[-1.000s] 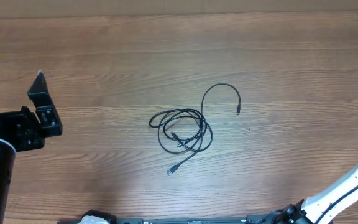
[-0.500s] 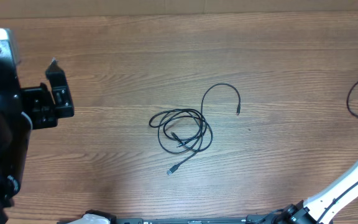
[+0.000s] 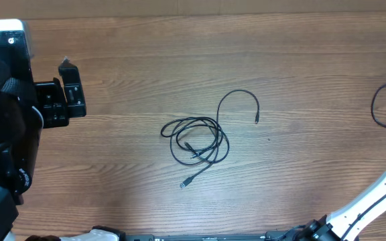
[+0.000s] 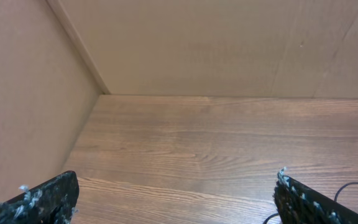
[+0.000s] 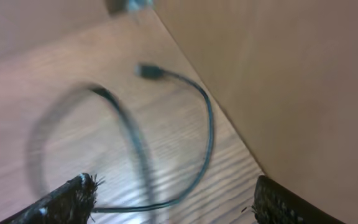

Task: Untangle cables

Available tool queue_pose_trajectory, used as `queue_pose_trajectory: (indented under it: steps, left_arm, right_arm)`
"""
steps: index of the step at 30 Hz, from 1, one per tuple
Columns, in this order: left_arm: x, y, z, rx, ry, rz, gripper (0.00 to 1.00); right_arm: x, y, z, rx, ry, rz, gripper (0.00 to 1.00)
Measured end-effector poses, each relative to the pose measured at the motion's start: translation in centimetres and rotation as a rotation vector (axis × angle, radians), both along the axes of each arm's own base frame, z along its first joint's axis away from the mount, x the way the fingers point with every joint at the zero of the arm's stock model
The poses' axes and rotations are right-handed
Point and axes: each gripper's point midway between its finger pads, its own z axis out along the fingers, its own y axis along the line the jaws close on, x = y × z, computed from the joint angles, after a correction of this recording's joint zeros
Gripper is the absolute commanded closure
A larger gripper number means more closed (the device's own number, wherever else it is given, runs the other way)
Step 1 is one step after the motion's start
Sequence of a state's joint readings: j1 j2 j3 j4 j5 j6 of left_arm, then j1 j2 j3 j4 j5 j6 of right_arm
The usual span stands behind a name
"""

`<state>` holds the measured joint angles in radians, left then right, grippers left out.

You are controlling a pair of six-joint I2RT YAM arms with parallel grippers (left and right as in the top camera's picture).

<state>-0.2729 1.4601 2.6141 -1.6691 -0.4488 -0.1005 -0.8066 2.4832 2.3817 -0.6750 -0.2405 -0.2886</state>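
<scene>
Brown wood-grain tabletop point(image 3: 300, 60) fills the overhead view, and the wrist views show plain tan walls point(image 4: 197, 43) rising at its edges. The cables point(image 3: 196, 142) lie near its middle as overlapping loops of thin black cord. 1 tail arcs up and to the right of the loops and ends in a plug point(image 3: 256, 119). A 2nd plug end point(image 3: 183, 184) pokes out just below and left of them.

Well to the left of the cables and somewhat farther back, the left end effector point(image 4: 176, 176) hovers with its 2 fingers point(image 4: 42, 200) spread wide and empty. Far to the right of the cables, at the tabletop's edge, a loose cord point(image 3: 378, 107) curves in an open loop. The right wrist view shows it blurred, its dark plug tip close to the wall. The right end effector point(image 5: 173, 186) looks down on that cord with its fingers apart, gripping nothing. Both end effectors are well apart from the cables.
</scene>
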Motion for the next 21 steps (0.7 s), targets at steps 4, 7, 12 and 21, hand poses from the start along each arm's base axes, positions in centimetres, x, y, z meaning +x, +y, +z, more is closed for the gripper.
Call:
queue_pose_trajectory:
  steps: [4,7,12,21]
  left_arm:
    - [0.1,0.0,-0.1,0.001,0.003,0.000,0.00]
    - [0.1,-0.1,-0.1,0.000,0.005,-0.002,0.00]
    - [0.1,-0.1,-0.1,0.000,0.006,-0.002,0.00]
    - [0.7,-0.3,1.2,-0.019,-0.057,-0.001,0.00]
  right_arm:
    - [-0.5,3.3,9.9,-0.066,-0.089,0.046,0.14]
    - [-2.0,7.9,18.9,-0.099,-0.209,0.134,0.14]
    - [-5.5,17.0,29.7,-0.054,-0.402,0.341,0.23]
    - [-6.2,34.8,24.2,0.330,-0.197,0.812,0.10]
